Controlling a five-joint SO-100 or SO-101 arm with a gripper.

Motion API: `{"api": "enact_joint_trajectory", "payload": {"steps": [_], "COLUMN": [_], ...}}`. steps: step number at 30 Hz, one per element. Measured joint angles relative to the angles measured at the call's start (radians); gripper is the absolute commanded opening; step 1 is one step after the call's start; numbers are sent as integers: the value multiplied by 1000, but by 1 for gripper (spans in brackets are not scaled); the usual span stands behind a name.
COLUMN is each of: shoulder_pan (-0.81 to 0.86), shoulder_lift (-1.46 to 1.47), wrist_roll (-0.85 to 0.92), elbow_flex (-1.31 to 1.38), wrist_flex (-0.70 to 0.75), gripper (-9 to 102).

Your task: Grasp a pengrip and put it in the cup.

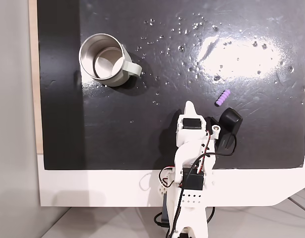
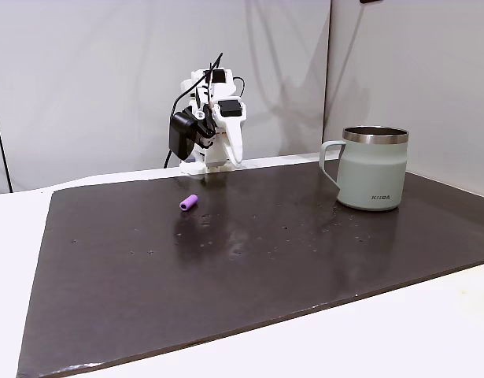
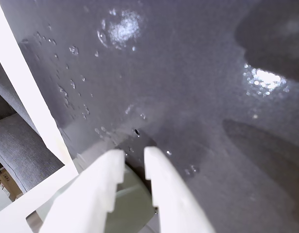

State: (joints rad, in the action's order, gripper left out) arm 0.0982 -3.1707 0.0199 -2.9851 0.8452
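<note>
From above, a fixed view shows the cup (image 1: 106, 59) standing upright on the black mat (image 1: 142, 139) toward the upper left, its shiny inside open to the camera and its handle pointing right, while the pengrip (image 1: 222, 97) lies on the mat well to the right of it, just beyond the tip of the folded white arm (image 1: 192, 163). The low fixed view from the other side of the counter (image 2: 430, 331) adds what the top-down one cannot: the cup's (image 2: 373, 168) pale grey-green wall with a small dark logo, its steel rim, and the loop handle turned toward the arm (image 2: 210, 126), which sits hunched at the far edge of the mat (image 2: 249, 260) with the pengrip (image 2: 188, 203) lying on its side near its base, well apart from the cup. The wrist view looks down on the wet-looking mat (image 3: 188, 73), speckled with droplets, with the white counter edge (image 3: 27, 107) running along the left. There the pincer (image 3: 134, 155) shows its two white fingers (image 3: 161, 179) slightly parted, a narrow gap between the tips and nothing held; the tips seem to hang just above the mat, though the angle makes contact hard to judge.
</note>
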Motion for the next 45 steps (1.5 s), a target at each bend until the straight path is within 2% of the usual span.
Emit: {"api": "enact_joint_trajectory", "payload": {"steps": [18,22,31,36,45], "shoulder_pan": [0,18,120,184,307], "shoulder_lift": [0,0,51,268,693], "wrist_roll": [-6,23,232,388,609], "elbow_flex": [-8,12,296,502,857], "wrist_flex": [-18,29,232,299,305], "gripper": [0,0,0,0,0]}}
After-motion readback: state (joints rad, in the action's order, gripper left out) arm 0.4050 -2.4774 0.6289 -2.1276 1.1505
